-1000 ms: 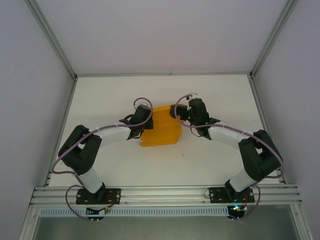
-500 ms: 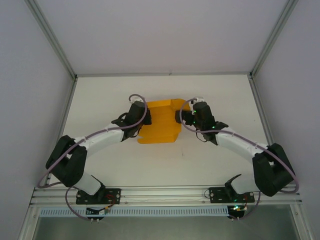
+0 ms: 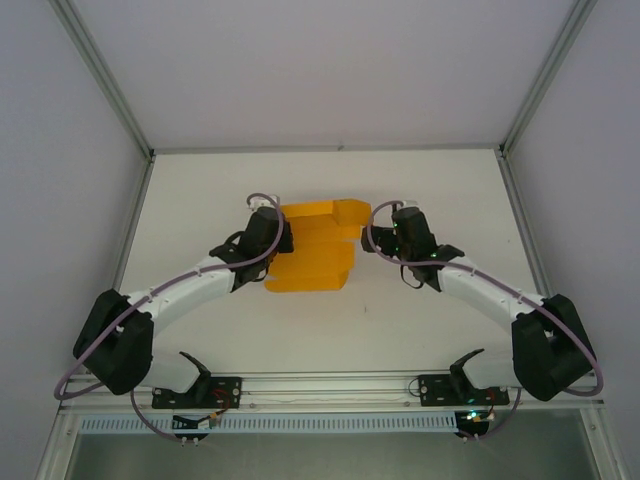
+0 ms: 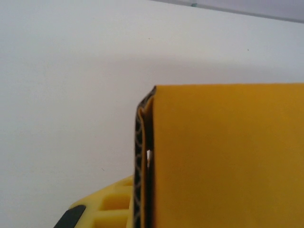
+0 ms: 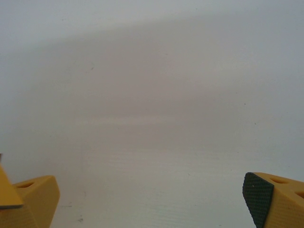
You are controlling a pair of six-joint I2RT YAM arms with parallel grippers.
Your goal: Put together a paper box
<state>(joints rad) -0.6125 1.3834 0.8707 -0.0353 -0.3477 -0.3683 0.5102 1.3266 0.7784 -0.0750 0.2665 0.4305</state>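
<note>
Top external view: left gripper (image 3: 280, 230) sits at the 10 o'clock edge of the box (image 3: 315, 250), at its raised left wall. Left wrist view: box card (image 4: 228, 156) stands upright right against the lens, with a folded double edge showing dark fluting. One yellow finger (image 4: 107, 209) is low at 7 o'clock, just beside that edge; the other finger is hidden behind the card, so I cannot tell whether the jaws are clamped on it.

The box is partly folded and over mid-worktop (image 3: 420, 310), a little toward 12 o'clock, with flaps stepped up at its far side.

The right gripper (image 3: 368, 236) is at the box's 2 o'clock corner. Right wrist view: right gripper (image 5: 149, 190) has its jaws wide apart, with bare worktop (image 5: 152, 118) between them. An orange sliver at the 8 o'clock frame edge is probably card.

Handling, judged: the box is light, thin card, stiff along its creases but easily dented or creased in the wrong place, and it will slide on the smooth worktop if pushed from one side. Best taken at a wall or flap edge near a fold line, with a flat pinch and the other arm bracing the opposite side.
</note>
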